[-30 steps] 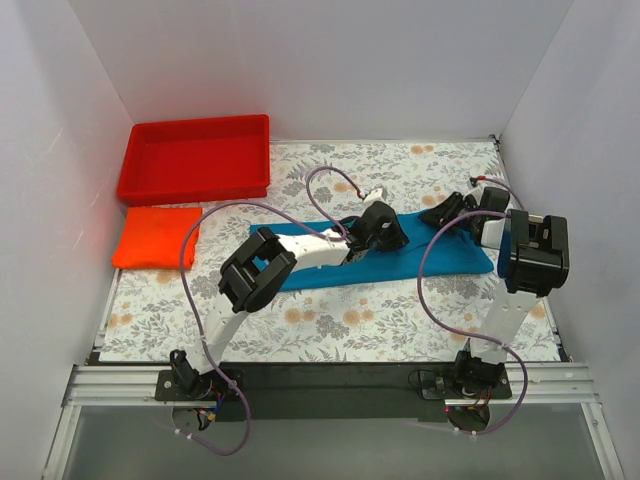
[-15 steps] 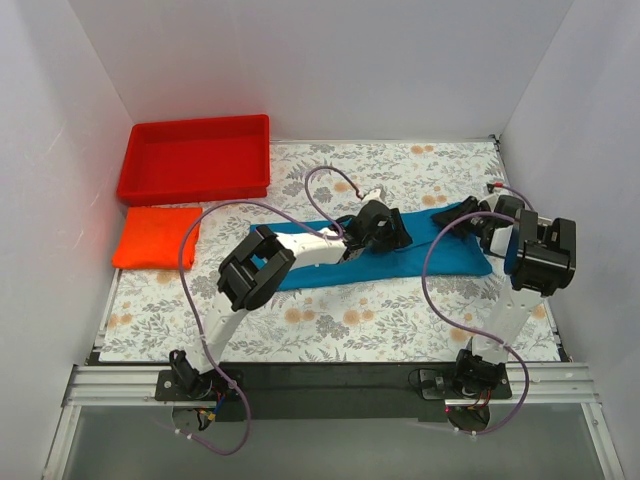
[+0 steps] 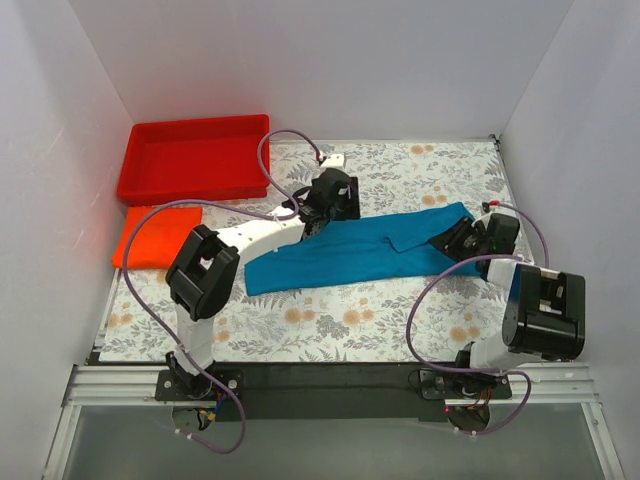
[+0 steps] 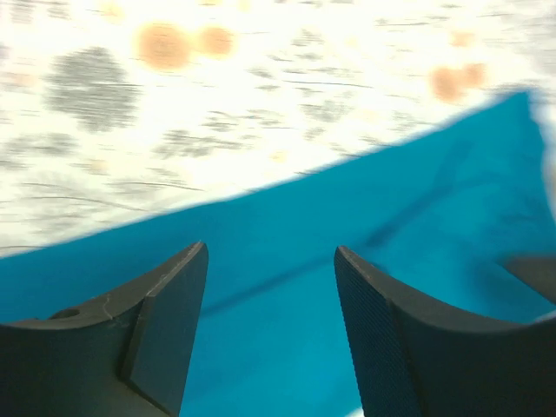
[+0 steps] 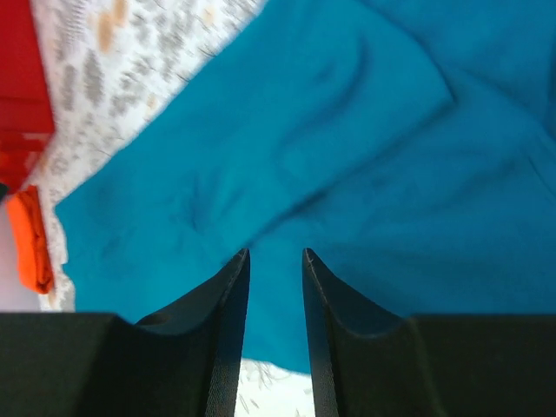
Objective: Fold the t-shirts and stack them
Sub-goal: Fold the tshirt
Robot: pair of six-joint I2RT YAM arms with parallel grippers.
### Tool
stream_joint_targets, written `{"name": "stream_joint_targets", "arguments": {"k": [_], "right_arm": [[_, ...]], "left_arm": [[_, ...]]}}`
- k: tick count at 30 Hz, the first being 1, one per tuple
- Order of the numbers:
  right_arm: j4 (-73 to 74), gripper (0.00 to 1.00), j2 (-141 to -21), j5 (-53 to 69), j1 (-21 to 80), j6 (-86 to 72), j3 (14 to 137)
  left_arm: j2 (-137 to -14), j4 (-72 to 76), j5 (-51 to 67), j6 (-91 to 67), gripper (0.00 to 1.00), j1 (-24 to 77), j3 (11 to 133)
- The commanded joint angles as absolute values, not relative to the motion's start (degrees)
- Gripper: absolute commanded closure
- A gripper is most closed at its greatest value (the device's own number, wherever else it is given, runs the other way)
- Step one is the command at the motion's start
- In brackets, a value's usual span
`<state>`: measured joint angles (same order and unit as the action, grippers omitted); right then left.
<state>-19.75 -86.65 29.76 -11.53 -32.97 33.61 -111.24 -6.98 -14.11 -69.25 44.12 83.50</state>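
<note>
The teal-blue t-shirt lies flat in a long strip across the middle of the table, with a flap turned over at its right end. My left gripper hovers at the shirt's far edge; in the left wrist view its jaws are partly open with only teal cloth below. My right gripper is low over the shirt's right end; in the right wrist view its jaws stand narrowly apart with nothing between them, over teal cloth. The folded orange-red t-shirt lies at the left, partly behind the left arm.
A rigid red tray stands at the back left, just behind the orange-red shirt. White walls close in the floral table on three sides. Purple cables loop over both arms.
My left gripper has moved off the middle of the teal shirt toward the back left. My right arm has swung nearer. The shirt's right end now lies with a turned-over flap.
</note>
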Motion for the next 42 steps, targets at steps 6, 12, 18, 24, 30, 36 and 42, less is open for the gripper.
{"name": "stream_joint_targets", "arguments": {"k": [6, 12, 18, 24, 30, 36, 42], "right_arm": [[-11.08, 0.61, -81.47, 21.36, -11.43, -29.62, 27.77], [-10.29, 0.62, -89.11, 18.82, -11.42, -28.22, 32.41], [-8.44, 0.63, -101.14, 18.98, -11.43, -25.93, 42.43], [-3.61, 0.66, -113.80, 23.90, -8.19, -23.65, 62.55], [-1.23, 0.66, -127.07, 28.91, -2.39, -22.32, 84.79], [2.80, 0.65, -137.45, 31.29, 1.83, -21.01, 101.39], [9.13, 0.63, -136.33, 30.68, 3.34, -17.06, 107.23]], "left_arm": [[-116.71, -19.58, -24.16, -57.47, 0.47, 39.12, 84.64], [-118.91, -27.40, -25.05, -62.31, 0.48, 37.71, 83.85], [-117.60, -35.49, -21.89, -70.48, 0.49, 36.91, 78.58], [-109.53, -36.50, -8.20, -83.92, 0.52, 37.18, 64.74], [-97.14, -29.45, 3.94, -96.48, 0.51, 41.82, 49.14], [-89.31, -28.92, 2.20, -105.11, 0.45, 45.61, 44.12], [-87.45, -27.60, -0.97, -104.94, 0.36, 45.62, 49.82]]}}
